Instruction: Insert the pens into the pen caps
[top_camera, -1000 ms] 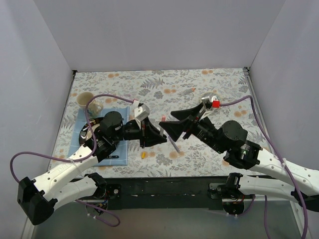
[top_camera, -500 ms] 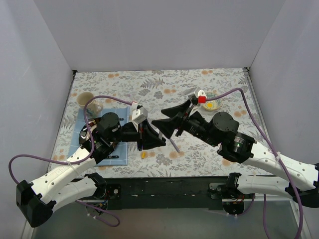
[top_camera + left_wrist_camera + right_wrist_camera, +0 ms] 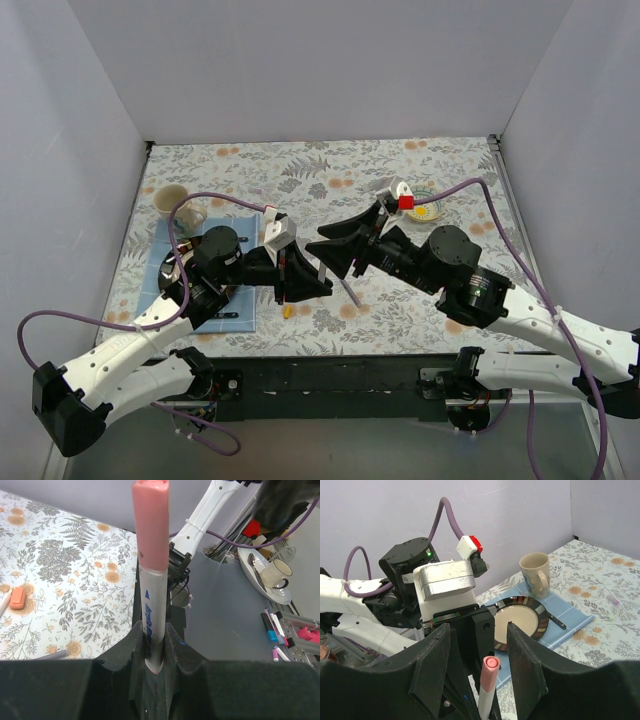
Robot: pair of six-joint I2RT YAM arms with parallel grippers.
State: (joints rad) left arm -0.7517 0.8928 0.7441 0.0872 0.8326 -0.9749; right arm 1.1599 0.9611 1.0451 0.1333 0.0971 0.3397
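Left jaws clamp the white-pink pen [image 3: 151, 580] upright, presenting its pink end; right jaws stand apart astride it, apparently to grip; contact unclear.

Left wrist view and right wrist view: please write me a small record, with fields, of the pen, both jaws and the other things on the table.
pen: white body, pink end
left jaws: shut on the pen's lower body, with the pink end sticking out
right jaws: open, one on each side of the pink end, with a gap showing on both sides
orange eraser: lying on the table, away from both arms
plate: on the blue mat
mug: upright, beside the plate
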